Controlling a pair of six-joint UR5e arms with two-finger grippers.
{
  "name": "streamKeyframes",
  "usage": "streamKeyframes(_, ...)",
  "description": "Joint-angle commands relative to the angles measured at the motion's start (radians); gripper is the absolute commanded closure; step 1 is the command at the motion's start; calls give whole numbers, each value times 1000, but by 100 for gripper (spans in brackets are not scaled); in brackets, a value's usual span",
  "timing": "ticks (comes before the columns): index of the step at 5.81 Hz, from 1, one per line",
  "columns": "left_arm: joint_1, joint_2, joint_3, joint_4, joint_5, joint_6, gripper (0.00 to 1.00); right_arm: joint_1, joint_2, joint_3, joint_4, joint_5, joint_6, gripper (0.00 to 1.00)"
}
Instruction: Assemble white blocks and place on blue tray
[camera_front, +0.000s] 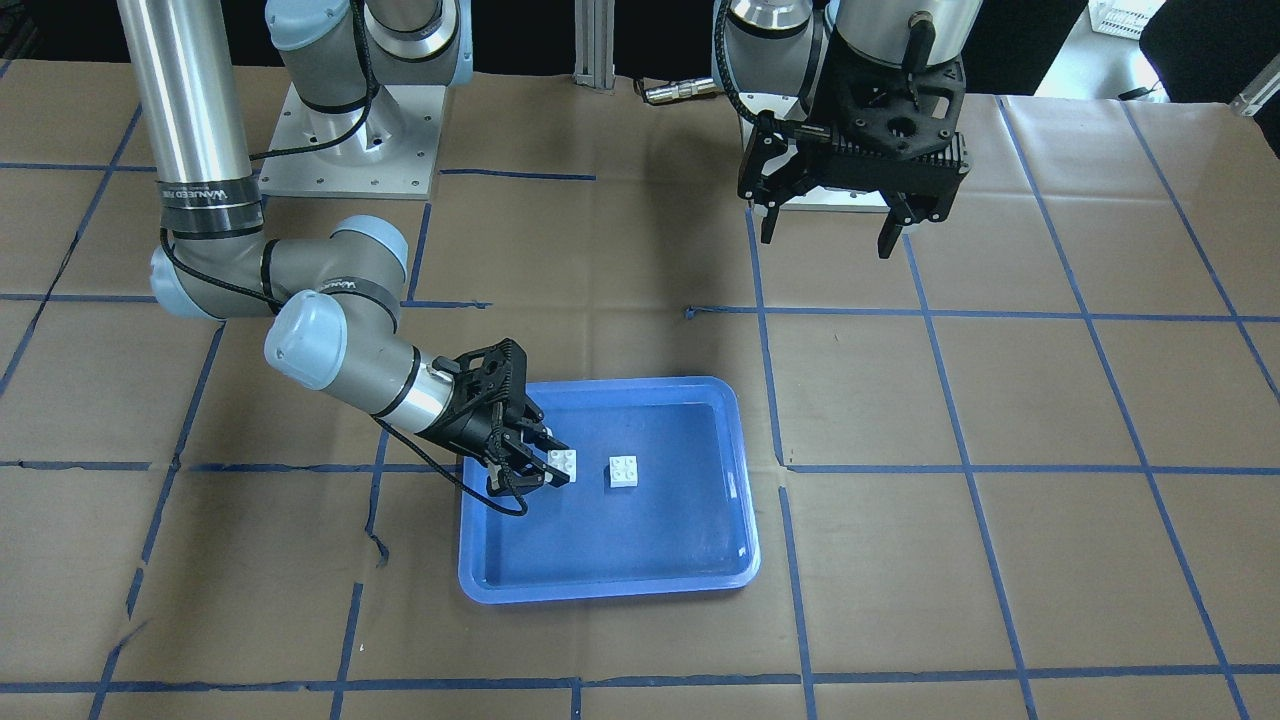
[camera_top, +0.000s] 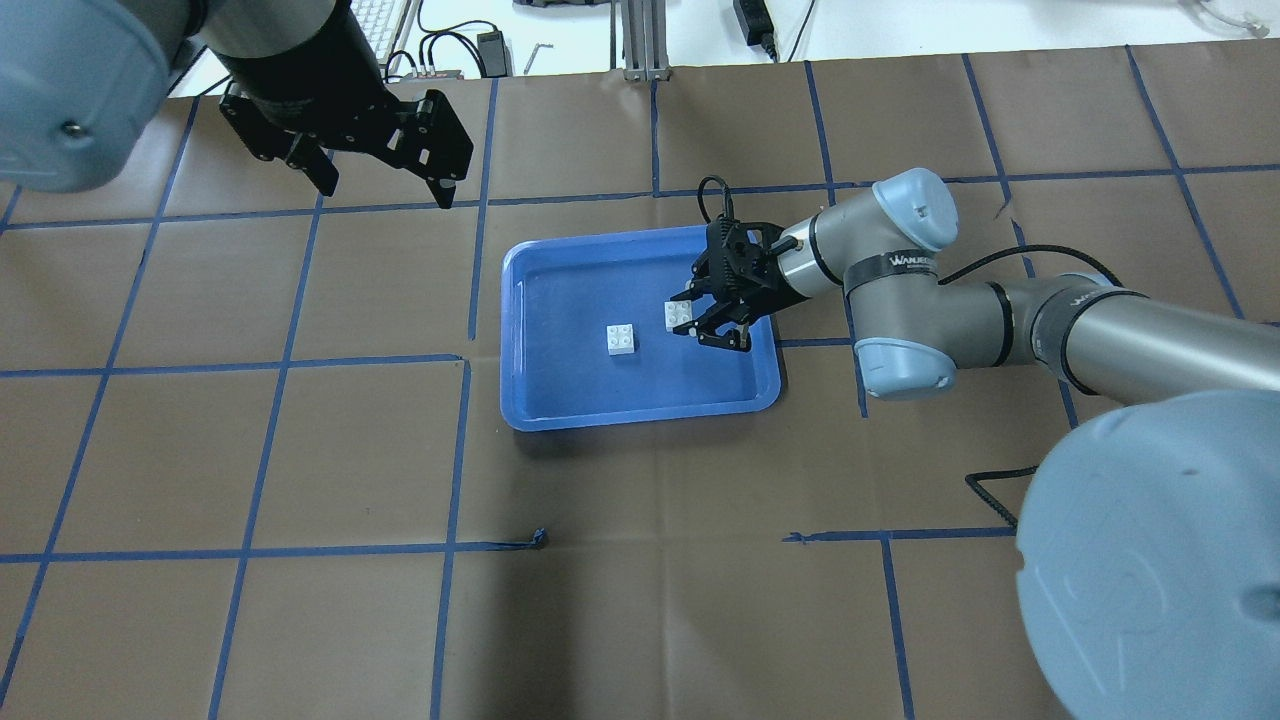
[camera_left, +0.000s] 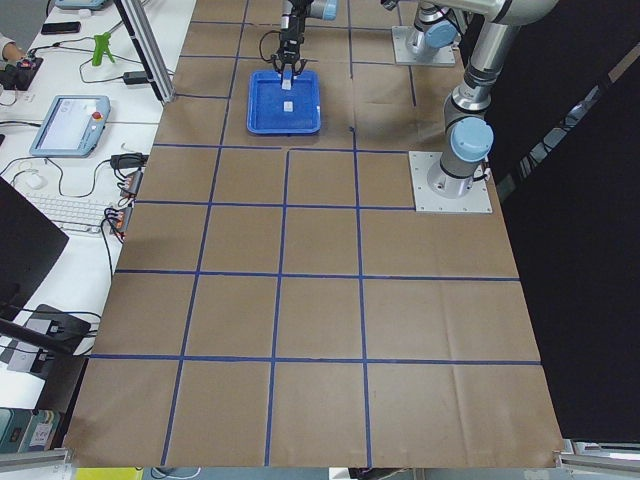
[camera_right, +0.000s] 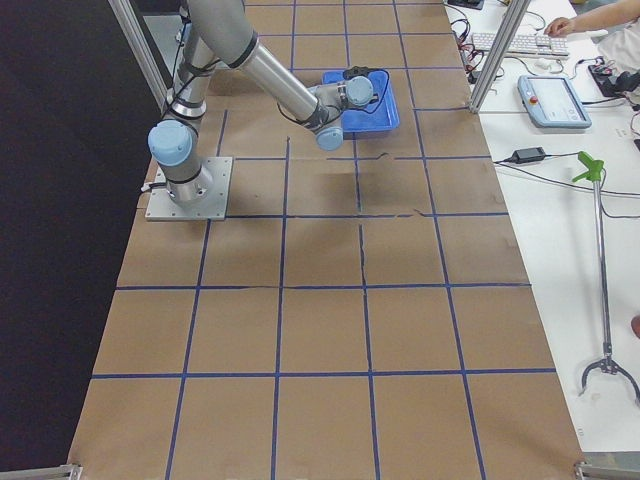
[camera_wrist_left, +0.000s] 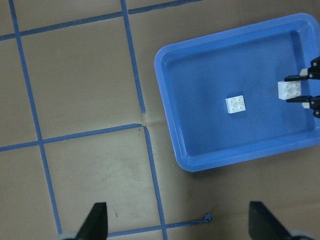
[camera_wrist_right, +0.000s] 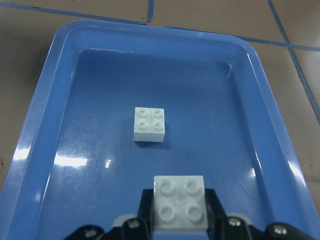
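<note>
Brown paper gridded with blue tape is covering the counter (camera_front: 1000, 560), and the blue tray (camera_front: 600, 590) is sitting near its middle. The right fingers (camera_top: 727, 337) are reaching in low over the tray's side and pinching one white block (camera_wrist_right: 180, 204) by its flanks, studs up. Whether it is riding clear of the tray floor, I cannot tell. The second white block (camera_wrist_right: 149, 124) is lying loose on the glossy floor just ahead of it, studs up as well, with a bare strip of blue between the two. The left fingers (camera_wrist_left: 98, 220) are hanging spread wide and empty, high over the counter and well apart from the tray. So the joining is looking like the step in hand, and here is where it could slip. Nothing is bracing that loose block, and on so slick a floor a press that is landing off-centre could shove it away instead of seating the studs. The arm is also coming in on a slant, so the held block could meet its partner tilted and jam on one edge, or twist in a side-only pinch.
</note>
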Motion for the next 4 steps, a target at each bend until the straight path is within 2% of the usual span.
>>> streamKeyframes(1, 57, -1, -19, -9, -5, 7, 0, 9, 24, -1, -32, 0, 91, 73)
streamKeyframes(4, 57, 20, -45, 3, -1, 4, 0, 37, 79, -34, -66, 13, 102, 73)
